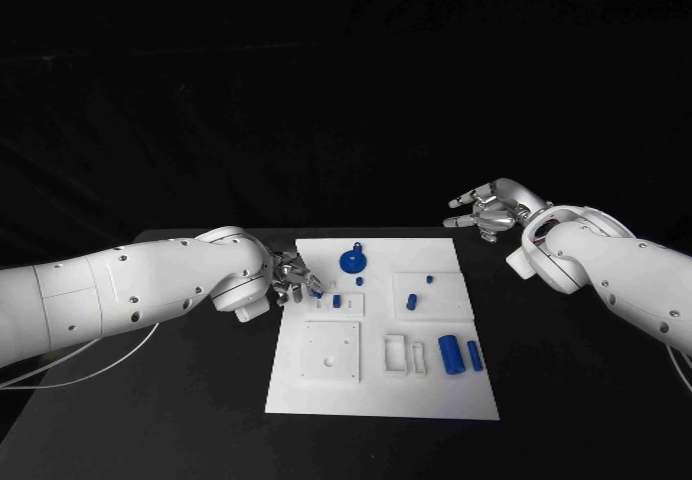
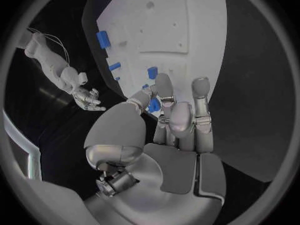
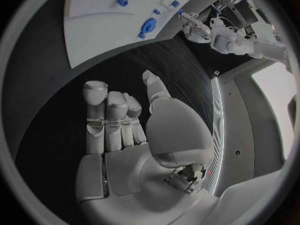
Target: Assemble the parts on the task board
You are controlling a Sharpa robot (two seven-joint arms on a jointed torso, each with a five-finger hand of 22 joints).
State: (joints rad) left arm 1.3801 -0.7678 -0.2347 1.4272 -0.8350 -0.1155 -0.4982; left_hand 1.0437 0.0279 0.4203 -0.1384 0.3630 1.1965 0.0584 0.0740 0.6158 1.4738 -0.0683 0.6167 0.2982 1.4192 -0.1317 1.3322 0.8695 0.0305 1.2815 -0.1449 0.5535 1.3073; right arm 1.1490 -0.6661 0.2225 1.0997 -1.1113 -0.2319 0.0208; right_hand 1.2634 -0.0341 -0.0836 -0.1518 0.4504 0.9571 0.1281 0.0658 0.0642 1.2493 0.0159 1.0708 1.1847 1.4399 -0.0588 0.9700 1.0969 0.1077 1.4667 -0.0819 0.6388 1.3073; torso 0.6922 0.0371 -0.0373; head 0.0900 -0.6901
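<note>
Board (image 1: 378, 395), a white plate, lies in the middle of the black table (image 1: 173, 420), its long side running away from the robot. Blue parts sit on it: a round disc (image 1: 352, 262) near the far end, a small peg (image 1: 410, 300) and a smaller bit (image 1: 428, 279) on a raised tile right of centre, two cylinders (image 1: 462, 354) side by side near the right edge, and small pieces (image 1: 338, 299) toward the left edge. White raised blocks occupy the near half, among them a square block (image 1: 332, 350) with a hole.

Left hand (image 1: 296, 278) reaches in over the board's left edge, fingers pointing at the small blue pieces there. In the left wrist view the fingertips (image 2: 164, 85) are close around a small blue part (image 2: 154, 104), thumb and fingers drawn near each other; whether they actually pinch it cannot be told.

Right hand (image 1: 490, 210) hangs above the bare table beyond the board's far right corner, well apart from every part. In the right wrist view its fingers (image 3: 107, 116) are curled and its thumb is spread aside, holding nothing.
</note>
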